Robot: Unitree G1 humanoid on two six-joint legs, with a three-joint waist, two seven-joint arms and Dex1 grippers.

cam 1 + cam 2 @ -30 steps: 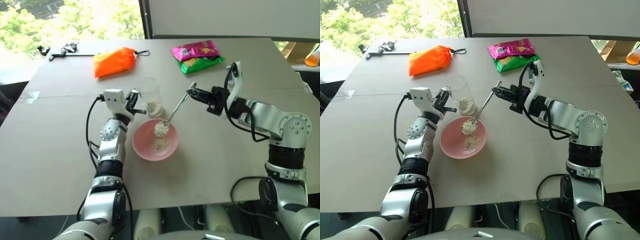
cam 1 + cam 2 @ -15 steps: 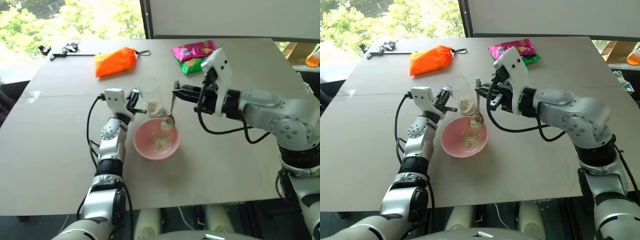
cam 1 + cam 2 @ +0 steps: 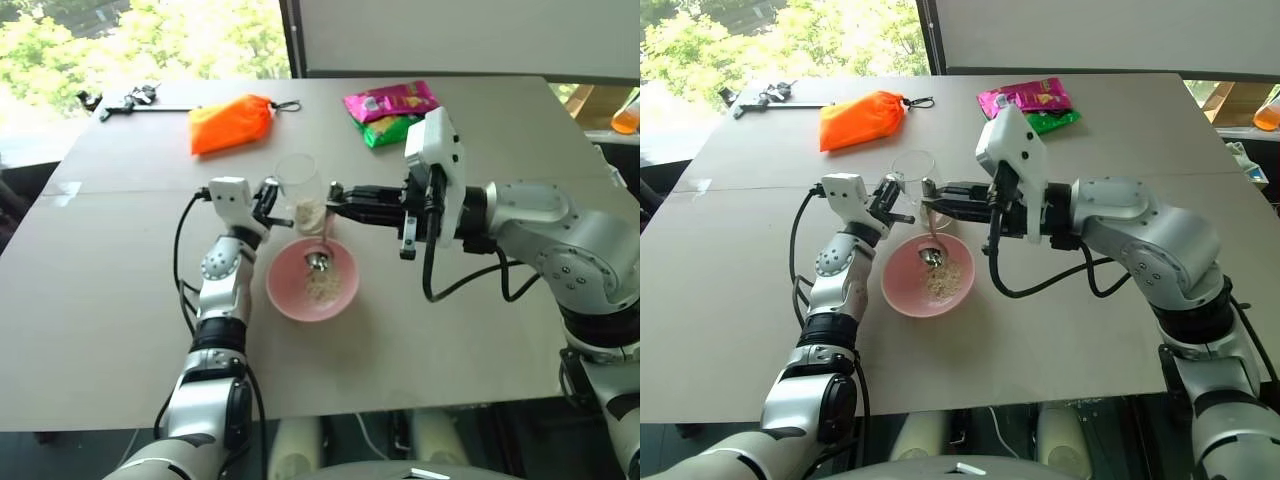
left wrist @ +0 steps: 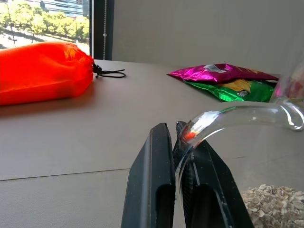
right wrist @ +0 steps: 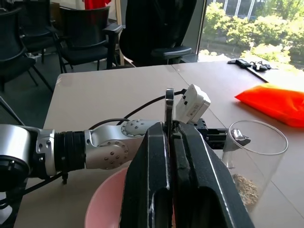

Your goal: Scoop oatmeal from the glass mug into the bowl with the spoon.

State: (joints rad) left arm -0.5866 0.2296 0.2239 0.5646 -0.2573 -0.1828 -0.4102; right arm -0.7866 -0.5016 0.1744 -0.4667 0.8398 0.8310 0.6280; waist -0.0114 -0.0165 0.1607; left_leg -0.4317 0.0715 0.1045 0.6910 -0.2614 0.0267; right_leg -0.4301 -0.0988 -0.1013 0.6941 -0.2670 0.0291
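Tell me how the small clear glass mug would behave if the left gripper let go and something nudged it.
The small clear glass mug looks taller than wide, so it may tip if nudged. Only a little oatmeal sits inside, so it is probably light and would slide easily. The left gripper, shut on its handle, likely steadies it.

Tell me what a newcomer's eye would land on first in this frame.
Probably the pink bowl in the middle of the table, with oatmeal in it and the spoon hanging bowl-down over it from the right claw. Just behind it stands the glass mug, its handle pinched by the left claw. Farther back, the bright orange pouch and the pink and green snack bags stand out.
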